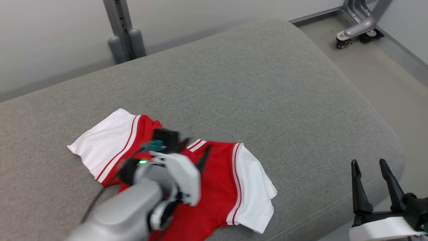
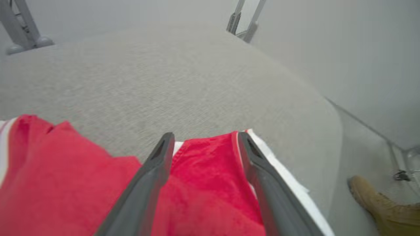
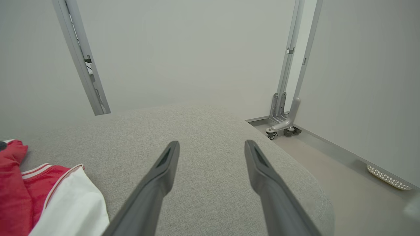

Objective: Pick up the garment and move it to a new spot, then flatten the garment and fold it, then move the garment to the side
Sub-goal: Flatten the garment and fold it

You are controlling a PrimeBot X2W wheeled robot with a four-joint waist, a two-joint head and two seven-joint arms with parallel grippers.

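A red garment (image 1: 227, 180) with white sleeves and striped trim lies spread on the grey cushion (image 1: 250, 83), at its front left. My left gripper (image 1: 195, 149) hovers just over the garment's upper middle, near the collar, open and holding nothing. In the left wrist view the garment (image 2: 203, 183) shows red between the spread fingers of the left gripper (image 2: 205, 137). My right gripper (image 1: 368, 164) stands open at the cushion's front right corner, well clear of the cloth. In the right wrist view the right gripper (image 3: 211, 144) points over bare cushion, with the garment (image 3: 65, 200) at the lower left.
The cushion's rounded right edge drops to a pale floor (image 1: 394, 80). A wheeled metal stand (image 1: 357, 30) is at the far right and a grey post (image 1: 125, 36) stands behind the cushion. A person's tan shoe (image 2: 377, 203) is on the floor by the cushion's right side.
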